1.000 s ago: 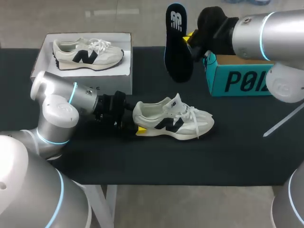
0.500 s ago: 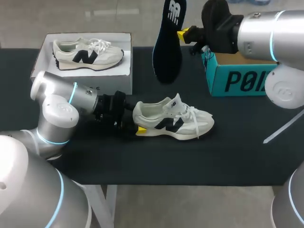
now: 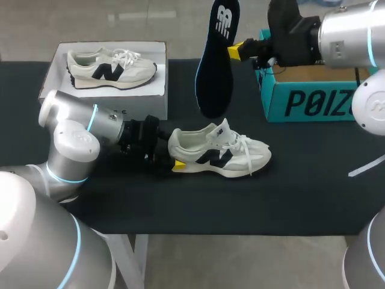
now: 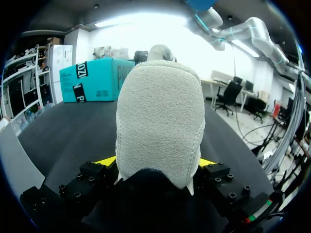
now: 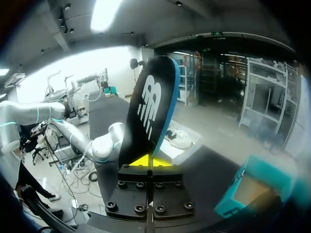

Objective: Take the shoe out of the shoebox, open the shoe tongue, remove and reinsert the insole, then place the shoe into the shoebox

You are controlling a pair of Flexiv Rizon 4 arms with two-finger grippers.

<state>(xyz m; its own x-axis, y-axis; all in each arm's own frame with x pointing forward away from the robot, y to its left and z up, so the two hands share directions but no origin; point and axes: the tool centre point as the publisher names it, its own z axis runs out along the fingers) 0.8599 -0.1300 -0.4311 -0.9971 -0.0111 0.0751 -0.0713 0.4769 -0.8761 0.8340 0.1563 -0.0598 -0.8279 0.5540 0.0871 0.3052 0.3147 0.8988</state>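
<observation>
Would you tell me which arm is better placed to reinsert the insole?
Right: the right pincer grips the black foam insole aloft near the white sneaker, whose heel the left pincer clamps.

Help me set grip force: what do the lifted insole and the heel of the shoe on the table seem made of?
The insole looks like thin foam under a dark, matte fabric face with a blue edge, and it curves slightly, so it is probably flexible. The shoe has a pale grey heel with a fuzzy nap, likely suede or a suede-like synthetic.
</observation>
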